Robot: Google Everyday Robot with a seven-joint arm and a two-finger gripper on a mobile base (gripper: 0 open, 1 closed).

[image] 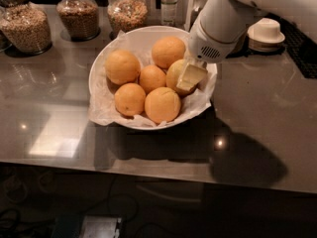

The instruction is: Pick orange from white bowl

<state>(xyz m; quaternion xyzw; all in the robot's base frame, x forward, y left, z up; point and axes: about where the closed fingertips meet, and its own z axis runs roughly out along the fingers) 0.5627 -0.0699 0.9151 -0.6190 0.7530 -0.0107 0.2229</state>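
Observation:
The white bowl, lined with crinkled white paper, stands on the dark counter and holds several oranges. The orange, duller and yellower than the rest, lies at the bowl's right side. My gripper comes down from the upper right on the white arm and sits right at this orange, covering its right flank. Brighter oranges lie to the left: one at the back, one at the front, and one at the far left.
Three glass jars of grains and nuts stand along the back left. A clear bottle stands behind the bowl. Small stacked white dishes sit at the back right. The counter's front edge runs across below the bowl.

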